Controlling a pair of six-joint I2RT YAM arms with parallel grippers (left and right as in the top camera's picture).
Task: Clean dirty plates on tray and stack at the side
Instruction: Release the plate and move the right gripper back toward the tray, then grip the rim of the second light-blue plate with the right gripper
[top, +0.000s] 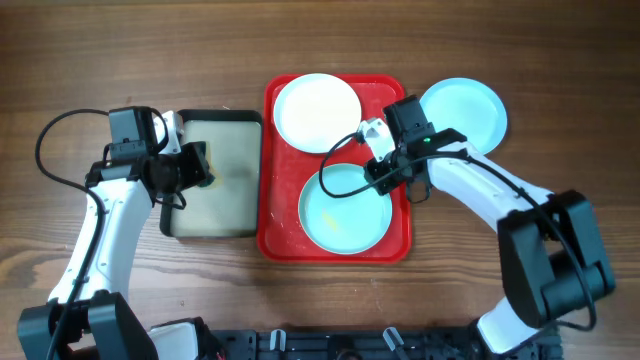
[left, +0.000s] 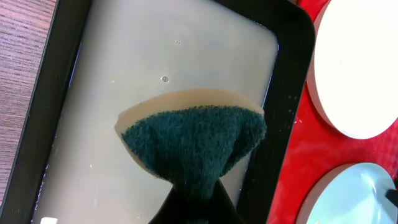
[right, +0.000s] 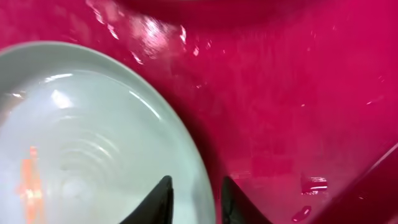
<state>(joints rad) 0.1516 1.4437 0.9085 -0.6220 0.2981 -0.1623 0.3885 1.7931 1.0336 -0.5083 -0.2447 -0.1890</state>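
The red tray (top: 268, 200) holds a white plate (top: 317, 112) at its far end and a pale blue plate (top: 340, 215) at its near end. A second pale blue plate (top: 463, 112) lies on the table right of the tray. My right gripper (top: 385, 175) is closing on the rim of the pale blue plate on the tray; in the right wrist view its fingers (right: 196, 199) straddle that plate's (right: 81, 137) edge, and orange specks show on the plate. My left gripper (top: 192, 167) is shut on a green-and-tan sponge (left: 193, 143), holding it over the beige tray.
The black-rimmed beige tray (top: 225, 200) lies just left of the red tray and holds a shallow layer of cloudy liquid (left: 124, 74). The white plate (left: 354, 68) and the pale blue plate (left: 354, 199) show at the right edge of the left wrist view.
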